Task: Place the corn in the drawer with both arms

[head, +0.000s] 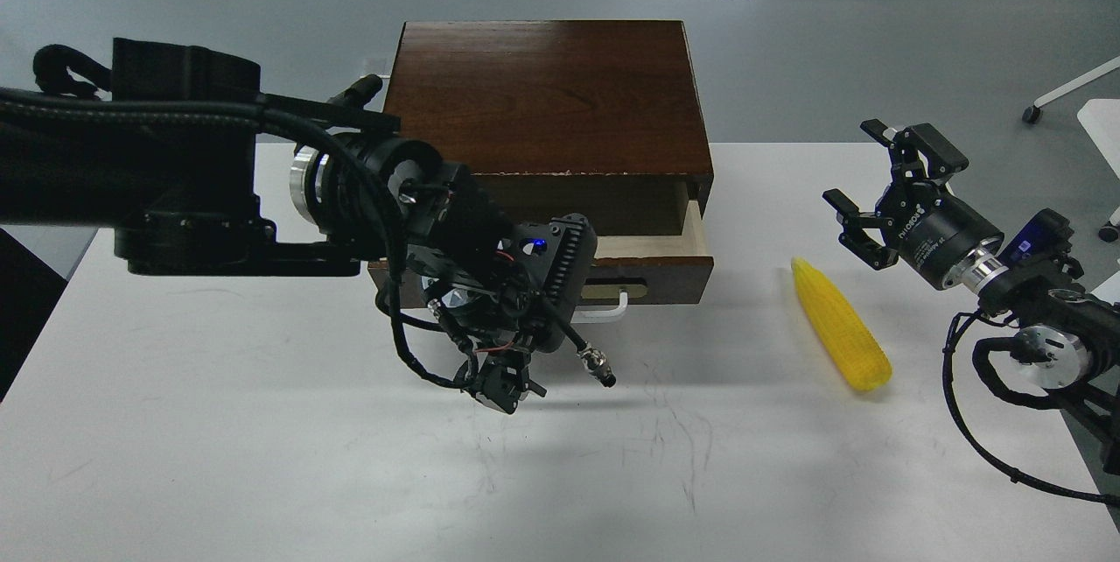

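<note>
The yellow corn (841, 337) lies on the white table, right of the dark brown wooden box (542, 94). The drawer (652, 263) is pulled out a little, showing a strip of pale wood inside; its white bar handle (606, 312) is partly hidden by my left wrist. My left gripper (503, 387) hangs well above the table in front of the drawer, left of the handle's visible end, small and dark. My right gripper (875, 186) is open and empty, just above and right of the corn's pointed end.
The table's right edge runs close under my right arm (1041, 317). Loose cables and a connector (598, 367) dangle from my left wrist in front of the drawer. Grey floor and chair legs (1063, 94) lie beyond the table.
</note>
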You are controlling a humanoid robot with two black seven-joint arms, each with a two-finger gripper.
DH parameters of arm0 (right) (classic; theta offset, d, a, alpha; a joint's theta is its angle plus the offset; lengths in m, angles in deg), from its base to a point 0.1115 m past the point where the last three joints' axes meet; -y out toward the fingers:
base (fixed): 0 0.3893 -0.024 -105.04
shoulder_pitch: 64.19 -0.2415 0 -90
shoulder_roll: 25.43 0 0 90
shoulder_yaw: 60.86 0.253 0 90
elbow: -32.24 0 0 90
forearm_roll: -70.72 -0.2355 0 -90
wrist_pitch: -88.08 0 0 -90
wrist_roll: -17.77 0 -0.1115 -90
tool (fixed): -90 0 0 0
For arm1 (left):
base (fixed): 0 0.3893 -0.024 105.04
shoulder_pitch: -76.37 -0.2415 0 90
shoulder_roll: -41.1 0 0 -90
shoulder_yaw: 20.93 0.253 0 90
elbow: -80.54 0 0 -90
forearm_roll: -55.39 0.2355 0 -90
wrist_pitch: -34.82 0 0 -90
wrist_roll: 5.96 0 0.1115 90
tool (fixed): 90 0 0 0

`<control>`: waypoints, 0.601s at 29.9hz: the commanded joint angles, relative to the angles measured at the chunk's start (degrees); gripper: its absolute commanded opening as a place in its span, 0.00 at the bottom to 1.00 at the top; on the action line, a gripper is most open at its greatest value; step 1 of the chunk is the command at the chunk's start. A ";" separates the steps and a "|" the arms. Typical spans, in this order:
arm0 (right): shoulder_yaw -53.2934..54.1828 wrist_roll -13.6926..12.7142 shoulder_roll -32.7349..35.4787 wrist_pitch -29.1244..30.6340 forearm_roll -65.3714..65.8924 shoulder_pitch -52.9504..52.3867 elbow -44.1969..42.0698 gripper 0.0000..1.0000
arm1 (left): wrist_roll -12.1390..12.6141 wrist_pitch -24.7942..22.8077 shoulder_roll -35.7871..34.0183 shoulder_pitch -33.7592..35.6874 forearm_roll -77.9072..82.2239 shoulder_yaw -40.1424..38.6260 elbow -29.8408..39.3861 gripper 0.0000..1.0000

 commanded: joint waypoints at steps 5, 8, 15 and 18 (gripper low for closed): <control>0.00 0.00 0.74 0.00 0.00 0.05 -0.09 1.00 | 0.00 -0.01 -7.67 -0.25 -2.19 -10.98 3.29 0.98; 0.43 0.00 0.74 0.00 0.00 0.05 -0.09 1.00 | 0.00 -0.01 -12.05 -3.49 -15.51 -16.52 2.68 0.98; 1.76 0.00 1.36 0.08 0.00 0.05 -1.32 1.00 | 0.00 3.90 -17.96 -13.61 -45.43 -23.56 -0.93 0.98; 1.84 0.00 3.20 0.70 0.00 0.05 -0.80 1.00 | 0.00 7.50 -20.68 -18.61 -62.00 -25.67 -3.47 0.98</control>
